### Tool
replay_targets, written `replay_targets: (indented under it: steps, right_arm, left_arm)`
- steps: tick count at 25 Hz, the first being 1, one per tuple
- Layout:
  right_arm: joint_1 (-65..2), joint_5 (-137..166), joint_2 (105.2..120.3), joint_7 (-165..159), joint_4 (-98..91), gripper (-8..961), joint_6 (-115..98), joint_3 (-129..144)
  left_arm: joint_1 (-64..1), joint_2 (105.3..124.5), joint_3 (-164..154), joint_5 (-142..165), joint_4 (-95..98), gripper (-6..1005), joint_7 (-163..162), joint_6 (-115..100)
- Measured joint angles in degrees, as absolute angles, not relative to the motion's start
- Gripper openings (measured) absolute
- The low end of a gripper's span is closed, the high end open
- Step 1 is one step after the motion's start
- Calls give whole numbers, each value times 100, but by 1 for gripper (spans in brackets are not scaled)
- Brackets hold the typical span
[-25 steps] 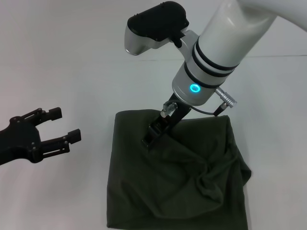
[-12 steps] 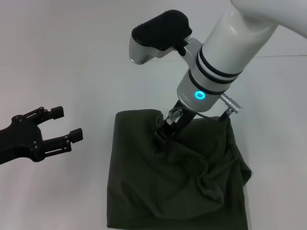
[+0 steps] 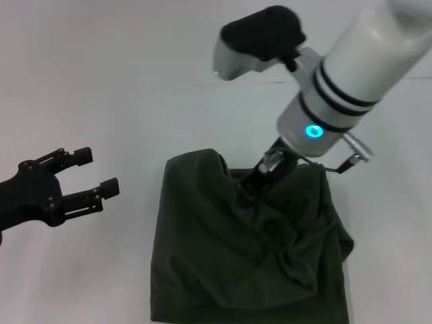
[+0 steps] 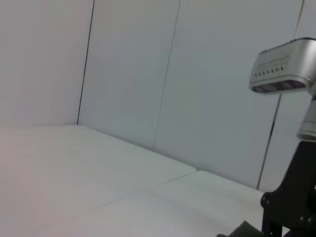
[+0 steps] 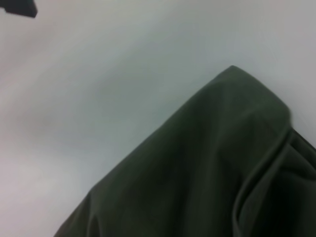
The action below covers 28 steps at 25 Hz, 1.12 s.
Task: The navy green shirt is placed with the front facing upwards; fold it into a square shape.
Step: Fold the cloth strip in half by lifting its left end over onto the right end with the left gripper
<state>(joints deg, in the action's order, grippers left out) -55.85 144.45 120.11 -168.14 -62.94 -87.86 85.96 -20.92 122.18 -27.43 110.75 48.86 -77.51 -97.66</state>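
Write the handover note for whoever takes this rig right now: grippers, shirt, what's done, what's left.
Right gripper: down on the far middle of the shirt; the cloth rises in a peak beside it, so it looks pinched, though the fingers are hidden.
Left gripper: open, idle over the bare table, left of the shirt.
Shirt: already folded into a rough dark block, no print showing.
Done: the main folds.
Left: the right side is bunched and wrinkled and the edges are uneven; flatten and square it, then let go.
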Motion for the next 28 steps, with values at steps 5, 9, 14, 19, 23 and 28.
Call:
replay_targets:
  steps: [5, 9, 14, 19, 23, 28]
  right_arm:
    - [-5178, 14705, 11984, -16799, -6645, 57, -8945, 8007]
    - [-5001, 14961, 11956, -16688, -6673, 63, -8957, 7511]
    - [-4862, 15301, 11952, -16590, -6596, 99, -8877, 7066]
    - [-4768, 15558, 11948, -16579, -6376, 135, -8707, 6918]
    - [-4751, 15574, 11905, -16562, -6170, 163, -8607, 6872]
    - [-4770, 15570, 11880, -16508, -6156, 199, -8587, 6511]
  left_arm:
    - [-2092, 12226, -2742, 11020, 4887, 888, -7754, -9775]
    - [-2102, 12225, -2742, 10986, 4886, 888, -7755, -9782]
    - [-2116, 12243, -2759, 10978, 4887, 888, -7731, -9783]
    - [-2133, 12250, -2768, 10977, 4887, 887, -7729, -9783]
    - [-2146, 12251, -2775, 10977, 4887, 887, -7728, -9784]
    - [-2161, 12267, -2778, 10975, 4887, 888, -7725, -9799]
